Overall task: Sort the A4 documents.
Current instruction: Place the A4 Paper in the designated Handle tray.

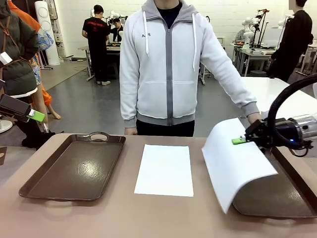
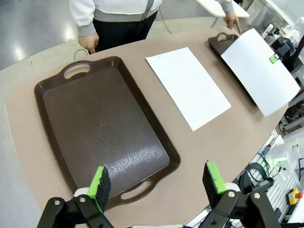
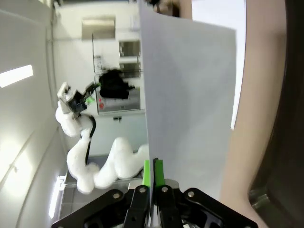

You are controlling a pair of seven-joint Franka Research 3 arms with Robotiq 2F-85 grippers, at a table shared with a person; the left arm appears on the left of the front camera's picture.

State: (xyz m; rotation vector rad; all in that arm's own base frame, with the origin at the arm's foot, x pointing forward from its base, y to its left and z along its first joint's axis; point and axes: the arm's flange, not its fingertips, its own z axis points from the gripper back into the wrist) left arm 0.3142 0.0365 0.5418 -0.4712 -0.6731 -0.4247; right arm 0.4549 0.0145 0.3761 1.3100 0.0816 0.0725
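One white A4 sheet [image 1: 164,169] [image 2: 188,85] lies flat on the table between two brown trays. A second A4 sheet [image 1: 233,161] [image 2: 259,69] [image 3: 190,95] is held up and curved over the right tray [image 1: 277,198], drooping toward the table. My right gripper [image 1: 240,141] [image 3: 153,173] is shut on that sheet's edge, its green pads pinching the paper. High at the left edge, my left gripper [image 1: 35,116] [image 2: 156,180] hovers open above the near end of the left tray [image 1: 74,168] [image 2: 102,128], holding nothing.
A person in a grey hoodie stands at the far side, one hand [image 1: 255,118] resting by the right tray's far end. The left tray is bare. Table edge runs close behind my left gripper [image 2: 190,209].
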